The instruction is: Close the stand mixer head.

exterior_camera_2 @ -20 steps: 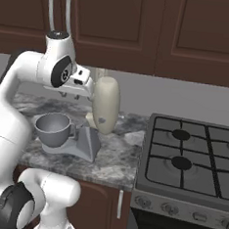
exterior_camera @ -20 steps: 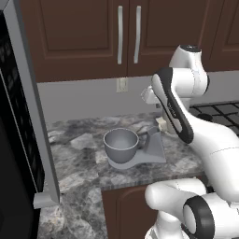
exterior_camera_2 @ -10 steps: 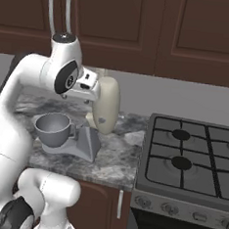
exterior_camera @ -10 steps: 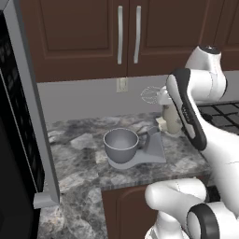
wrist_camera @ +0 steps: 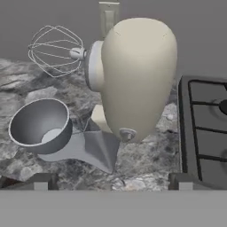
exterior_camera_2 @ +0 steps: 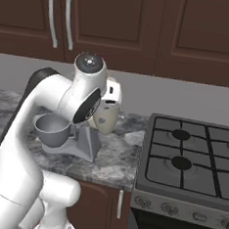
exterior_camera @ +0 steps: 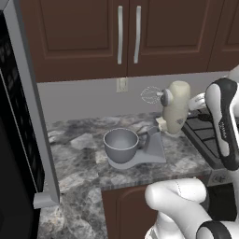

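The stand mixer head (wrist_camera: 137, 75) is a cream-beige housing, tilted up and back on its grey stand (wrist_camera: 99, 148). Its grey hub (wrist_camera: 93, 66) and wire whisk (wrist_camera: 55, 44) point out sideways, well above the grey metal bowl (wrist_camera: 40, 124). The head (exterior_camera: 176, 107) shows with the whisk (exterior_camera: 151, 94) raised over the bowl (exterior_camera: 120, 142), and again as the head (exterior_camera_2: 106, 119) partly behind my arm. My gripper (wrist_camera: 111, 184) is open, fingertips (wrist_camera: 39, 181) wide apart, a short way off the head's rear side and touching nothing.
A gas stove (exterior_camera_2: 191, 157) lies right of the mixer on the marbled counter (exterior_camera: 79, 158). A wall outlet (exterior_camera: 122, 84) sits behind it, under dark cabinets (exterior_camera: 126, 32). A tall dark appliance (exterior_camera: 21, 140) stands at the left. My white arm (exterior_camera: 224, 121) rises beside the stove.
My arm swung from in front of the mixer toward the stove side, with the hand facing the head. The mixer head stays tilted up.
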Controlling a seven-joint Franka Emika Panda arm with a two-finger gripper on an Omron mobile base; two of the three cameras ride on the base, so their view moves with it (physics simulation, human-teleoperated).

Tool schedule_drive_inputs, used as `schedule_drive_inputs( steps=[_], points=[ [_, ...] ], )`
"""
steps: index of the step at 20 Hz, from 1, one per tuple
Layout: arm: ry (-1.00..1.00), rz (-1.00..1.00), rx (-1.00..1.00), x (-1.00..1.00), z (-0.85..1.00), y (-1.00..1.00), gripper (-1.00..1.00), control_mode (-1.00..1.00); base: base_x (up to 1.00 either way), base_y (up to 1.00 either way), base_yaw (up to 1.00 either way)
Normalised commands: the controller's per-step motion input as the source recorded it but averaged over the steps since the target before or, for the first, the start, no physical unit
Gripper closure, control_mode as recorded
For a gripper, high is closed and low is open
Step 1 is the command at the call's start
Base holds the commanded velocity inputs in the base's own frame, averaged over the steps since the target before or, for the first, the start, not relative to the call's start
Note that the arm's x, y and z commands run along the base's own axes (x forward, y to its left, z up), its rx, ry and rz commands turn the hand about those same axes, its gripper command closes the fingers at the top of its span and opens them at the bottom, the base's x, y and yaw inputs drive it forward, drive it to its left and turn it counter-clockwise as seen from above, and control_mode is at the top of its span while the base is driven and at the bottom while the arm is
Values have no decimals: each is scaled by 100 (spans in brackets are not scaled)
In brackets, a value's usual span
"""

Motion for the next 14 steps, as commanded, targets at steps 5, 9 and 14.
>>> schedule_drive_inputs(
  steps=[5, 9, 14],
  points=[
    [-26, 24, 0, 0, 21, -58, -100, -100, 0, 0, 0],
    [-16, 23, 0, 1, 12, -43, -100, -100, 0, 0, 0],
    [-3, 19, 0, 48, 0, -10, -100, -100, 0, 0, 0]
  ],
)
